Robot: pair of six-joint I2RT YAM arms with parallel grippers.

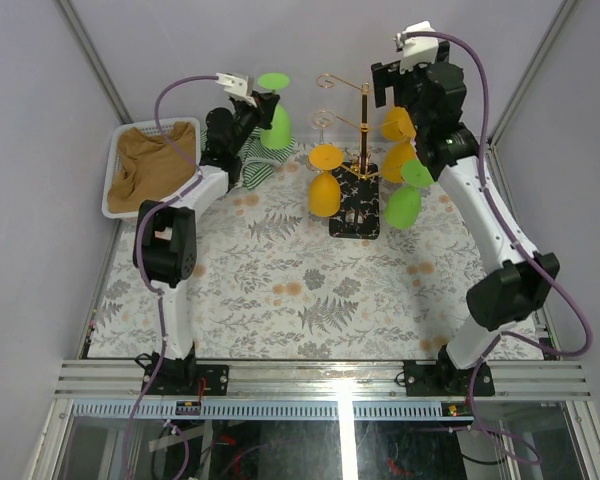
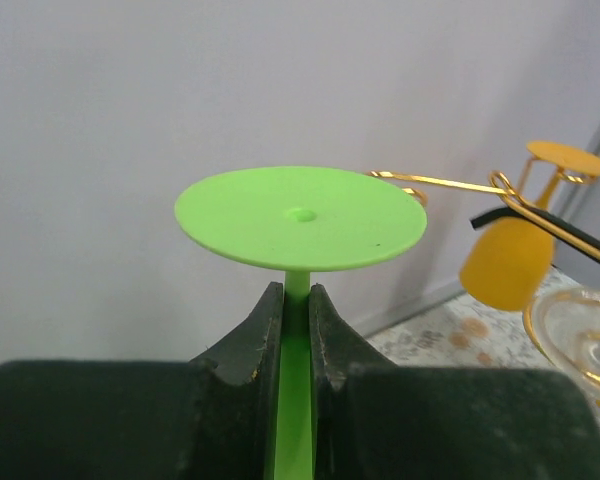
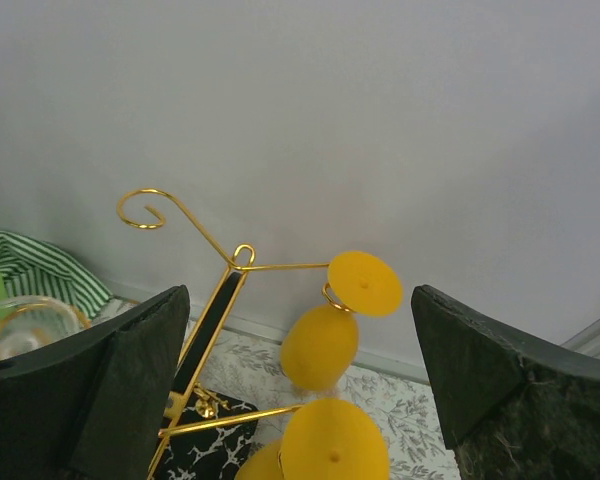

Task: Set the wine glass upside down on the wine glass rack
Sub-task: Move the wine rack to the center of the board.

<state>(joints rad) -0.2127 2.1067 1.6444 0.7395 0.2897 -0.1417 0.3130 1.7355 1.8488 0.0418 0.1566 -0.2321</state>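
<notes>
A green wine glass (image 1: 274, 112) is held upside down at the back left, foot up, apart from the wine glass rack (image 1: 361, 150). My left gripper (image 2: 296, 295) is shut on its stem, just under the round green foot (image 2: 300, 215). The rack is a gold post with curled arms (image 3: 212, 315) on a black patterned base (image 1: 355, 212). Yellow glasses (image 1: 324, 187) and a green one (image 1: 404, 200) hang on it upside down. My right gripper (image 3: 300, 292) stands open beside the rack's top on the right, with nothing between its fingers.
A white basket (image 1: 115, 170) with a brown cloth sits at the back left, and a green striped cloth (image 1: 260, 165) lies beside it. A clear glass (image 2: 580, 330) hangs on a rack arm facing the left gripper. Grey walls close in the back and sides.
</notes>
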